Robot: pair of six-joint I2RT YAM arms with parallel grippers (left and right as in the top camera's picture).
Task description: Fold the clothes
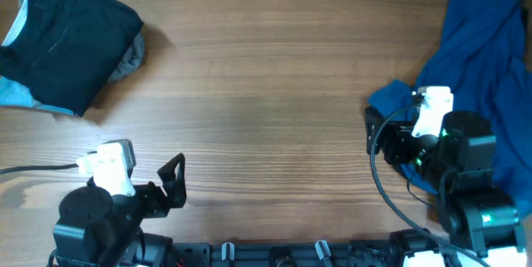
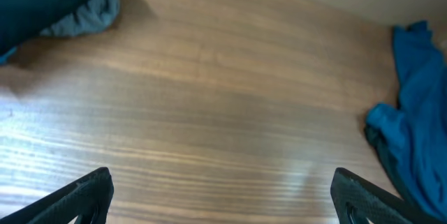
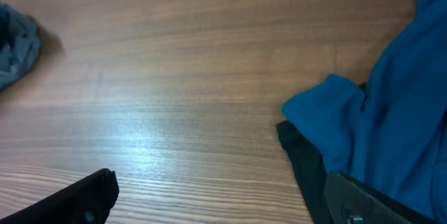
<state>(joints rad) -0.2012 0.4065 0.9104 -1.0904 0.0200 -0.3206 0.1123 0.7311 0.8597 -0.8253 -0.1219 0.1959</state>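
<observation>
I find the black shorts (image 3: 300, 165) almost wholly buried: only a dark strip shows under the near edge of the blue garment (image 3: 391, 112), on the worktop (image 3: 174, 77) just ahead and to the right of the right end effector (image 3: 220, 178). I cannot judge their long axis. The right end effector and the left end effector (image 2: 222, 178) both stand wide open and empty. The left is well apart, so I judge the right arm nearer; no containers are in view.

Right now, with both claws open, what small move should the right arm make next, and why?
Probably ease the right claw toward the black cloth edge peeking from under the blue garment. The claw is open, empty and close to it.
</observation>
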